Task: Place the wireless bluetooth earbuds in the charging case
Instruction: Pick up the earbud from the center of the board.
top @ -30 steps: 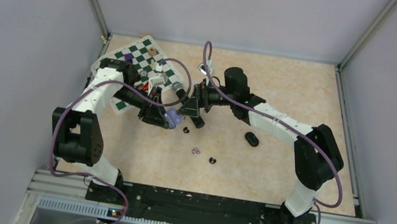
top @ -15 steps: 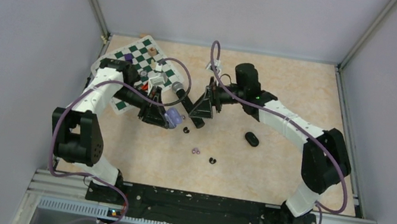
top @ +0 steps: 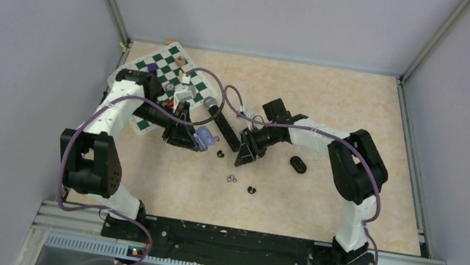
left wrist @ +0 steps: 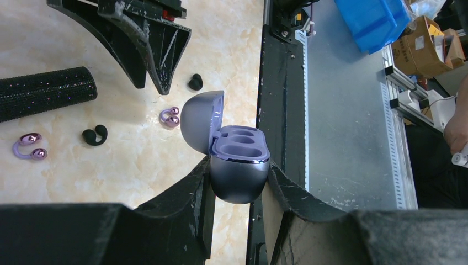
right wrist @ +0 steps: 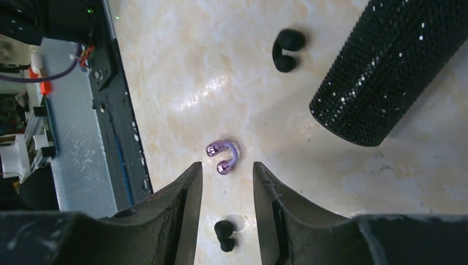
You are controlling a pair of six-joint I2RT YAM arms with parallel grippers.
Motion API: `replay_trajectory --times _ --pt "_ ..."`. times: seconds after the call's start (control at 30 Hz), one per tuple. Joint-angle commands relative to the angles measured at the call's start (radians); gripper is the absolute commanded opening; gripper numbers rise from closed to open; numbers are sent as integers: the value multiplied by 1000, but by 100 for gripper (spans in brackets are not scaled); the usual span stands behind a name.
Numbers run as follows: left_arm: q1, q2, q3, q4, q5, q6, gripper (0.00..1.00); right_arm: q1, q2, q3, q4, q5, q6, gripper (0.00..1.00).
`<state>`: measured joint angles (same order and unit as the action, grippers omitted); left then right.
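My left gripper (left wrist: 238, 168) is shut on the open pale purple charging case (left wrist: 237, 160), lid (left wrist: 200, 117) swung back, both wells empty. It holds the case (top: 203, 140) above the table. My right gripper (right wrist: 227, 165) hovers over the loose earbuds, jaws narrowly apart and holding nothing. A purple earbud (right wrist: 223, 156) lies just past its fingertips, and a black earbud (right wrist: 224, 236) shows on the table between the fingers. Another black earbud (right wrist: 287, 49) lies by the microphone. The left wrist view shows a second purple earbud (left wrist: 28, 146).
A long black glittery microphone (top: 222, 127) lies between the arms. A shut black case (top: 297, 164) sits right of my right gripper (top: 243, 159). A green-and-white chessboard (top: 162, 78) with small pieces fills the far left corner. The black rail (left wrist: 281, 83) borders the near edge.
My right arm swung away from the left gripper and came down toward the near side over the earbuds, its jaws narrowing. The left arm and case stayed put.
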<state>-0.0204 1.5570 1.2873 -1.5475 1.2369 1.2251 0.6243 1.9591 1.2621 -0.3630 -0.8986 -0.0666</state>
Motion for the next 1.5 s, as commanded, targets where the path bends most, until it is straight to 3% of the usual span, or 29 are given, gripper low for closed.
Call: replay_trajectory --times 0.0,0.13,0.73,1.17,1.47 --pt "6 -36 -3 -40 20 27 0 2 28 63 -82 28 -69 37" --pt "6 -36 -2 -40 21 25 0 19 68 80 -93 75 -45 31" --pt "9 -45 -6 -40 23 34 0 82 128 105 -124 115 -46 36" --pt "11 -53 -9 -40 21 37 0 95 144 100 -143 136 -52 30" --pt "11 -58 -10 -39 21 40 0 110 147 96 -149 141 -56 31"
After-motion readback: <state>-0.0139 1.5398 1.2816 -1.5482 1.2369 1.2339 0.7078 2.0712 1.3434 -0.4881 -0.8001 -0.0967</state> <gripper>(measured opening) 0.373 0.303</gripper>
